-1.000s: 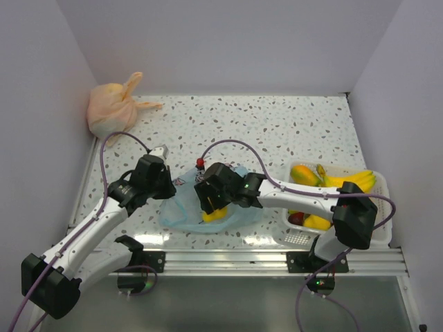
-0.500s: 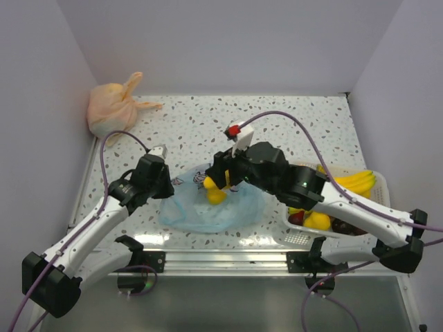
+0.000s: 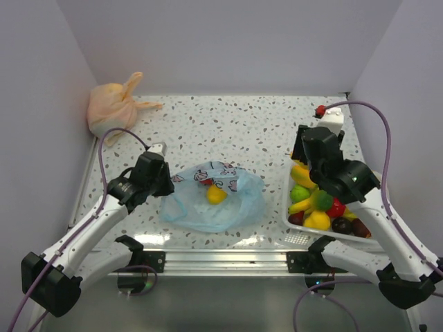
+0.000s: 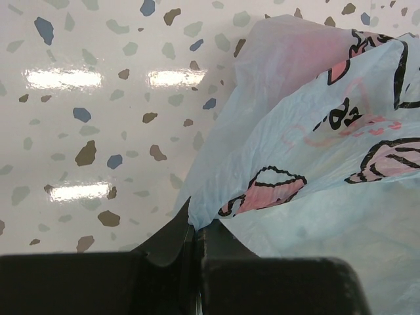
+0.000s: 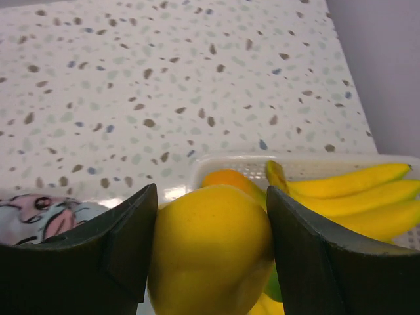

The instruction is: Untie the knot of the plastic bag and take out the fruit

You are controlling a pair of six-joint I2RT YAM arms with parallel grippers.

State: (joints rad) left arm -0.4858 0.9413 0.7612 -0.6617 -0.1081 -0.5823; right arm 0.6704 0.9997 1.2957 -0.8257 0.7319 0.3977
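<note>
While left fingers (image 4: 169, 237) pinch bag (image 4: 315, 131), right fingers (image 5: 121, 246) hold fruit (image 5: 210, 249) over tray (image 5: 220, 162).

Top: high behind, looking down on whole table (image 3: 263, 124). Left wrist: pressed close to plastic bag (image 4: 328, 118). Right wrist: raised, looking across table, bag's corner shared.

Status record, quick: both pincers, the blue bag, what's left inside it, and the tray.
left pincer: shut on the edge of the plastic bag, low over the table
right pincer: shut on a yellow fruit, above the tray
plastic bag: lying open on the table
inside bag: one yellow piece and a red one visible
tray: bananas and other fruit
orange bag: tied, back left corner
</note>
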